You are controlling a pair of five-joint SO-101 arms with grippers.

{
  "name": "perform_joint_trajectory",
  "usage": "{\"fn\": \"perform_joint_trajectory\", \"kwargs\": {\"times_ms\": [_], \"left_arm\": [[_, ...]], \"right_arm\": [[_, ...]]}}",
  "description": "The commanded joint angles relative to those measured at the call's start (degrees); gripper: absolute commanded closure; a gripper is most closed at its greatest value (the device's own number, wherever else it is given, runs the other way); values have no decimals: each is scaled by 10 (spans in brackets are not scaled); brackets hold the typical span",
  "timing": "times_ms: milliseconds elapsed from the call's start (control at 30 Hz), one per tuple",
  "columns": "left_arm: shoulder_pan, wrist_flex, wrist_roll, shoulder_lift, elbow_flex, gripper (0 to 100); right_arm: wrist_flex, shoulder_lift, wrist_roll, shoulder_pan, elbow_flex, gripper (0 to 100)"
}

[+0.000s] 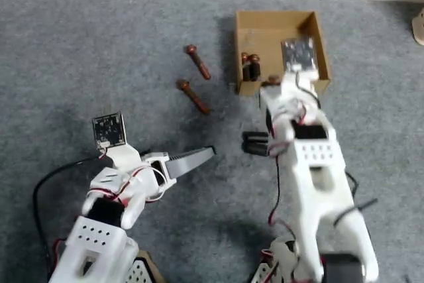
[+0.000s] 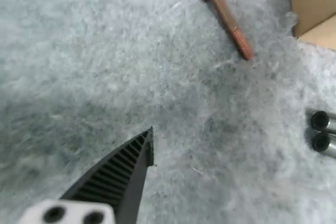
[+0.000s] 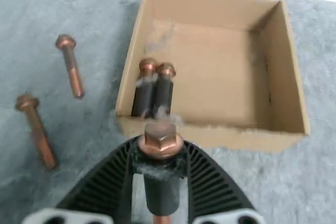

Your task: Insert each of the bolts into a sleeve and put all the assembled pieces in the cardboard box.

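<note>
My right gripper [image 3: 160, 153] is shut on an assembled piece [image 3: 160, 174], a copper bolt head above a black sleeve, held just outside the near wall of the cardboard box [image 3: 210, 135]. In the high view this gripper [image 1: 271, 84] is at the box's [image 1: 311, 31] front edge. Two assembled pieces [image 3: 153, 92] lie side by side in the box's near corner. Two loose copper bolts [image 1: 198, 61] [image 1: 193, 96] lie on the carpet left of the box. Two black sleeves [image 1: 255, 144] lie beside the right arm. My left gripper [image 1: 209, 152] is open and holds nothing, below the loose bolts.
Grey carpet covers the table. In the left wrist view, one bolt [image 2: 227, 19] lies ahead of the gripper [image 2: 148, 142], and the sleeves [image 2: 322, 132] show end-on to the side. A black cable [image 1: 46, 183] loops beside the left arm's base.
</note>
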State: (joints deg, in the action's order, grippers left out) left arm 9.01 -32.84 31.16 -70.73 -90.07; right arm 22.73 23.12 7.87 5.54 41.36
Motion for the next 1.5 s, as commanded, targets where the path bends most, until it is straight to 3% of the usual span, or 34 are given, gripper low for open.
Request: {"fn": "perform_joint_trajectory", "kwargs": {"times_ms": [0, 267, 533, 933, 1100, 1233, 1467], "left_arm": [[-7, 50, 1, -7, -9, 370], [-7, 61, 1, -7, -15, 370], [-7, 61, 1, -7, -15, 370], [-7, 62, 1, -7, -15, 370], [-5, 62, 1, -7, -15, 370], [-5, 62, 1, -7, -15, 370], [-4, 61, 0, -7, -15, 370]], "right_arm": [[-16, -74, 6, -7, -129, 994], [-14, -268, 5, -7, -350, 994], [4, -416, -62, -14, -541, 994], [42, -560, -63, -26, -591, 985], [193, -557, -103, -19, -641, 842], [355, -556, -101, -9, -748, 836], [593, -557, 15, 6, -903, 836]]}}
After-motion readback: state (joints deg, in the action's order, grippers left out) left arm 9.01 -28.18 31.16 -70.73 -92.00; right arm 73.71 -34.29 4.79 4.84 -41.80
